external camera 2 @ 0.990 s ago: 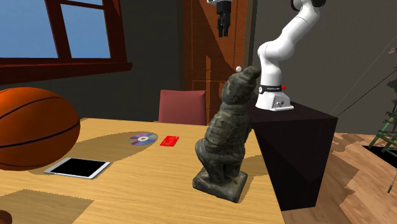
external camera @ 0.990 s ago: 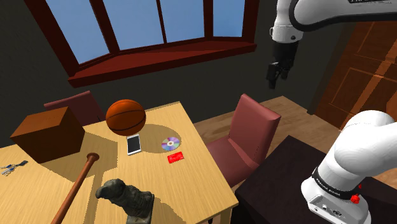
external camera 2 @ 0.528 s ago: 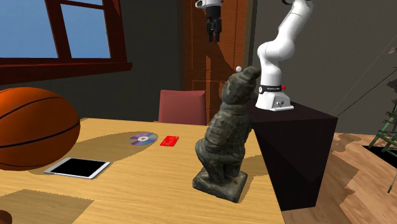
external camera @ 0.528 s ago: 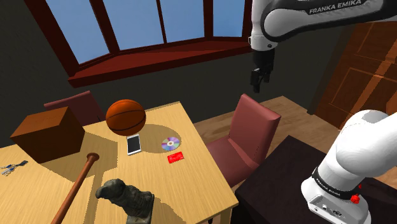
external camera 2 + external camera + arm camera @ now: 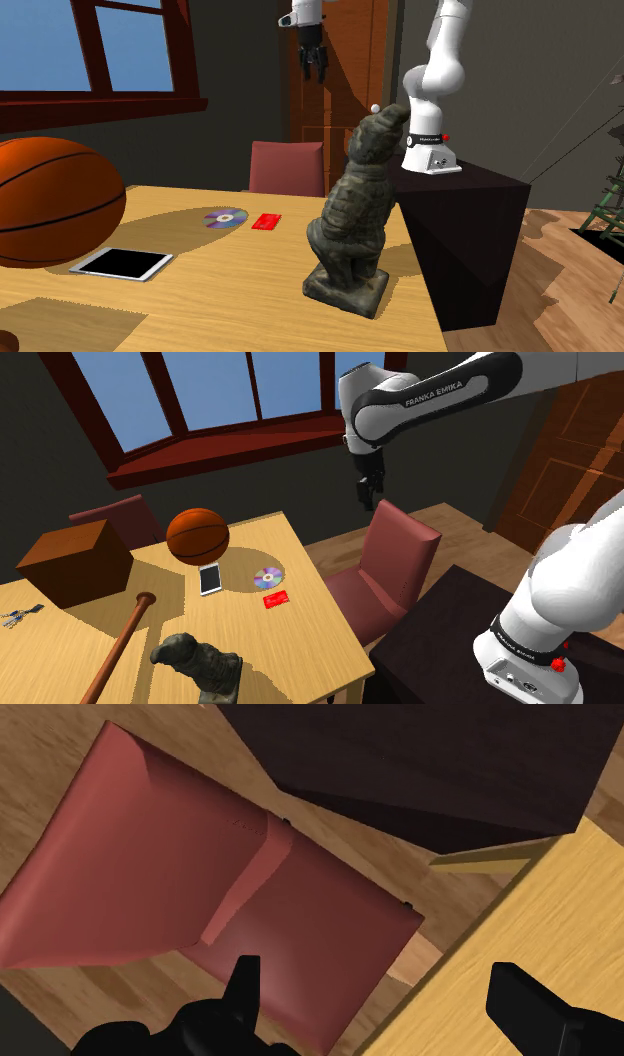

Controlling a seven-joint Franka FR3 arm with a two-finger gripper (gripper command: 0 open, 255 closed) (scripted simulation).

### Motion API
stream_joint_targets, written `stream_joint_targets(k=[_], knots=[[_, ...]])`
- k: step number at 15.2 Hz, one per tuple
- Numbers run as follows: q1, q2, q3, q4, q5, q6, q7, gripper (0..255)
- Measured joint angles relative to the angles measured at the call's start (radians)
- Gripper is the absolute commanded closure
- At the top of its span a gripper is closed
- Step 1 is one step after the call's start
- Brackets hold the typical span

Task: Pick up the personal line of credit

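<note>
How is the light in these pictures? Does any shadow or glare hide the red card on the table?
Shoulder view: jagged-edged shadow patches cross the table, but the red card stands out, without glare. Second exterior view: the card is plain beside the CD. Wrist view: even light on the red chair.

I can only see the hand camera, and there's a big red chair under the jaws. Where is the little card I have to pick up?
Observer: The red card lies flat on the wooden table, right next to a shiny disc.
Operator: Am I above it?
Observer: No. In the shoulder view the jaws hang high over the chair, off the table, to the right of the card.
Operator: Is anything lying on the card?
Observer: Nothing. The closest other thing is a phone, past the disc and apart from the card.
</note>
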Motion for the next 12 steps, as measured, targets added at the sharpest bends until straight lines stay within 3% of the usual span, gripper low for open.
stream_joint_targets(k=[12], knots=[[0.087,0.48,0.084,0.344,-0.112,0.005,-0.084,0]])
